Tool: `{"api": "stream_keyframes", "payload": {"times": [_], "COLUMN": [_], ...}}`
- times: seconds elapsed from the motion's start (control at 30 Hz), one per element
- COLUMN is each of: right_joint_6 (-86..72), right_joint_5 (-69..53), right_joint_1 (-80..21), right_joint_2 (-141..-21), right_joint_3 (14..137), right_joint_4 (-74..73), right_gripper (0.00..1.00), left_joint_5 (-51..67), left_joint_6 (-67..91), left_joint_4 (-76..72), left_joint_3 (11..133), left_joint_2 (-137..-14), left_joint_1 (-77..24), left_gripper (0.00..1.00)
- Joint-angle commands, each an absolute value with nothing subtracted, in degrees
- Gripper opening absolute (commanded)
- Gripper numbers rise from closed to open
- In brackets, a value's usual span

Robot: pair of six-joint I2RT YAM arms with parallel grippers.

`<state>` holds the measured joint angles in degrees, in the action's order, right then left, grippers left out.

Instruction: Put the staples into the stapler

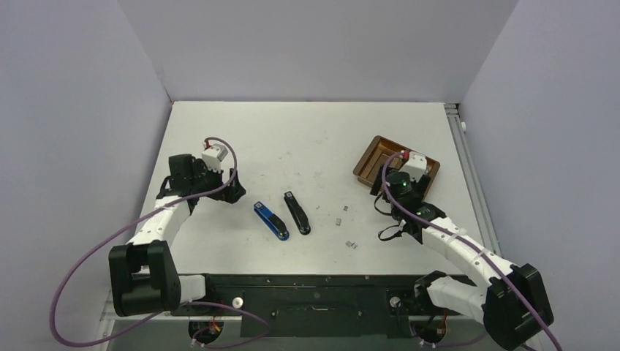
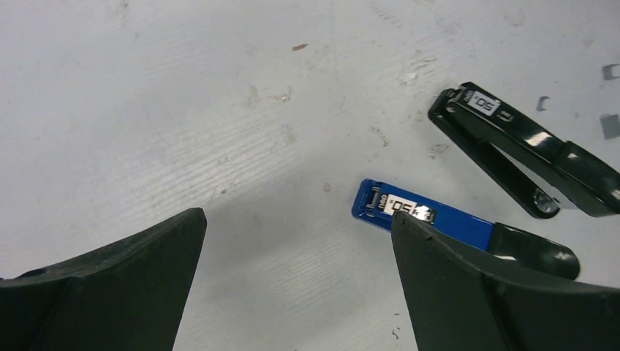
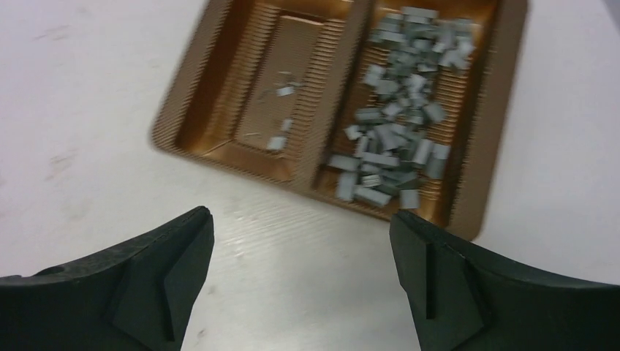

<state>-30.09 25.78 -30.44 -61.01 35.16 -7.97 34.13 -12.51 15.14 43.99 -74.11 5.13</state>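
Observation:
Two staplers lie mid-table, a blue stapler (image 1: 271, 220) and a black stapler (image 1: 297, 212), both closed. In the left wrist view the blue stapler (image 2: 431, 217) lies just beyond my right fingertip and the black stapler (image 2: 526, 146) farther off. My left gripper (image 2: 296, 216) is open over bare table, holding nothing. The staples (image 3: 398, 124) fill the right compartment of the brown tray (image 3: 183, 117), with a few in the left compartment. My right gripper (image 3: 301, 214) is open just short of the tray's near edge, empty.
A few loose staples (image 1: 352, 244) lie on the table between the staplers and the right arm. The tray (image 1: 368, 162) sits at the right, under the right wrist. Grey walls close in the table on three sides.

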Motion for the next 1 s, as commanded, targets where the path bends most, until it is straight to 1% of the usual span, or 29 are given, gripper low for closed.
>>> {"api": "stream_keyframes", "payload": {"times": [0.0,0.13,0.23,0.37,0.47,0.5,0.57,0.63,0.7,0.8,0.9,0.97], "right_joint_6": [-27.87,-29.93,-29.09,-25.34,-27.57,-28.38,-28.02,-29.31,-29.60,-27.42,-24.00,-18.32], "right_joint_5": [32.36,42.08,44.97,44.34,40.89,39.75,37.82,35.98,33.88,35.75,40.85,40.05], "right_joint_1": [-22.30,-20.55,-19.72,-18.51,-17.29,-17.16,-17.16,-16.62,-16.04,-15.69,-15.32,-15.00], "right_joint_2": [-64.41,-72.11,-72.73,-71.28,-70.31,-69.09,-65.07,-59.99,-55.87,-51.17,-46.85,-45.55], "right_joint_3": [32.08,33.48,33.40,30.24,30.10,29.49,26.45,25.06,25.86,27.08,23.12,17.76], "right_joint_4": [-3.82,-4.31,0.01,10.51,9.19,8.52,10.14,7.87,4.59,3.35,12.13,23.82], "right_gripper": [0.90,0.91,0.88,0.89,0.90,0.90,0.91,0.91,0.92,0.92,0.92,0.93], "left_joint_5": [26.25,23.42,23.25,21.63,19.16,17.96,17.77,16.96,16.14,14.49,14.72,13.27], "left_joint_6": [-2.17,-0.35,0.62,2.02,2.52,2.40,2.83,3.06,3.37,4.89,5.63,4.92], "left_joint_4": [-6.31,-18.36,-26.23,-37.10,-47.39,-44.72,-45.42,-43.78,-45.15,-49.35,-57.93,-53.49], "left_joint_3": [37.53,30.84,26.76,20.95,17.66,18.71,19.30,20.46,20.63,19.87,17.89,19.16], "left_joint_2": [-70.77,-69.76,-70.32,-72.08,-74.33,-74.41,-75.69,-76.40,-77.38,-78.72,-82.75,-81.96], "left_joint_1": [5.68,5.71,5.71,5.76,5.78,5.88,5.95,6.06,6.19,6.15,6.15,5.69], "left_gripper": [0.96,0.96,0.96,0.96,0.96,0.96,0.96,0.96,0.96,0.96,0.96,0.96]}}
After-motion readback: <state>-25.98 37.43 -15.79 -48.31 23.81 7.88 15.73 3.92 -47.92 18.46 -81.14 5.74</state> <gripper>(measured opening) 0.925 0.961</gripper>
